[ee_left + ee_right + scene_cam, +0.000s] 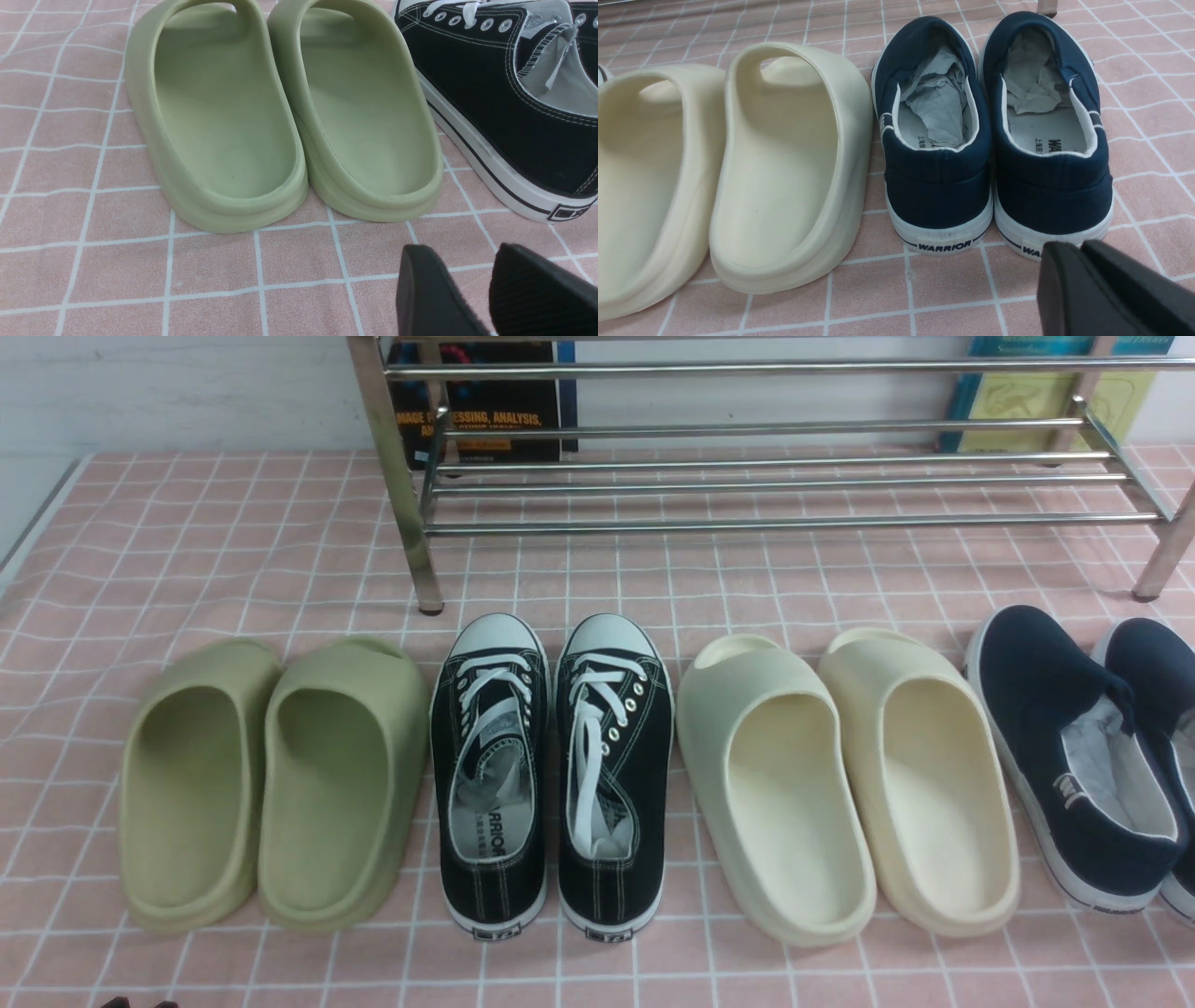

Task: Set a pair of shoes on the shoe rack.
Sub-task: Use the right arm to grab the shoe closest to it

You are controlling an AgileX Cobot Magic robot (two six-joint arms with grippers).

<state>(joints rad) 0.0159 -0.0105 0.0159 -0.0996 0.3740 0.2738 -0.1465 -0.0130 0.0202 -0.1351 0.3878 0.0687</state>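
Two dark blue slip-on cloth shoes with white rubber soles (1046,709) stand flat at the right edge of the front picture. They are pressed close side by side, toes pointing to the top of the frame. The picture edge cuts off the outer shoe. Crumpled grey paper (938,98) is stuffed inside each one. The wide, shiny metal shoe rack made of long bars (747,525) stands across the top of the frame. The shoes are below its right end, not on it.
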